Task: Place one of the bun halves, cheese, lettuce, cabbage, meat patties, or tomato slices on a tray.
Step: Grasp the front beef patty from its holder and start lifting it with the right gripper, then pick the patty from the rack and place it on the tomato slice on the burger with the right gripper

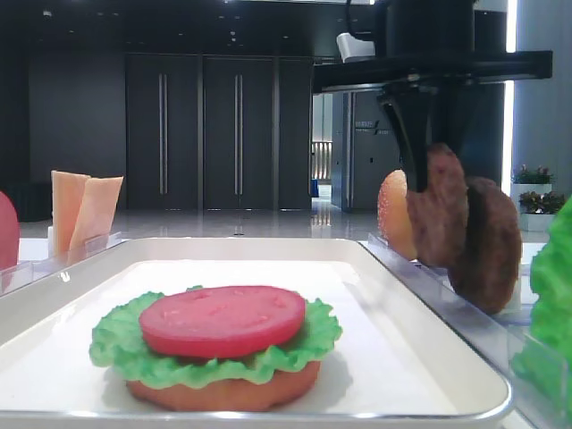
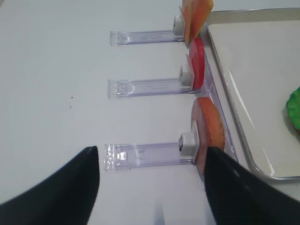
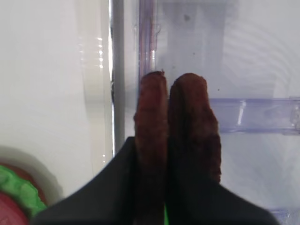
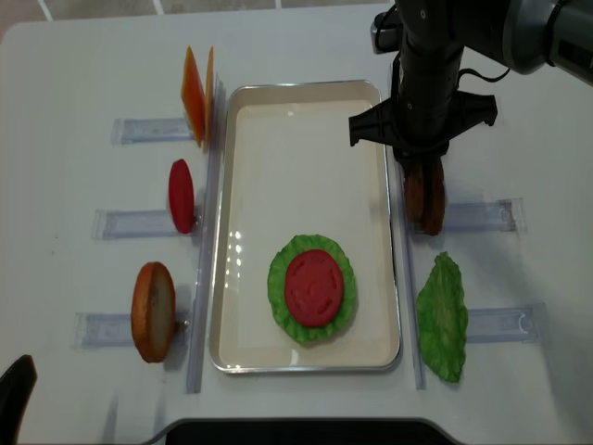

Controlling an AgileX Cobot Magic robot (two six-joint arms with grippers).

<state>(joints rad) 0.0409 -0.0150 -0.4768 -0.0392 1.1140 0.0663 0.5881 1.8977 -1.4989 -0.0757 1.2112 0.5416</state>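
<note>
The white desk (image 4: 74,65) carries the tray (image 4: 306,120), where a tomato slice (image 4: 314,286) lies on lettuce (image 4: 278,287) atop a bun base (image 1: 223,391). Right of the tray, two meat patties (image 4: 423,197) stand on edge in a clear holder (image 4: 482,216). The right pincer (image 3: 165,206) is clamped shut on the patty nearer the tray. The left pincer (image 2: 152,187) hangs wide open, holding nothing.
</note>
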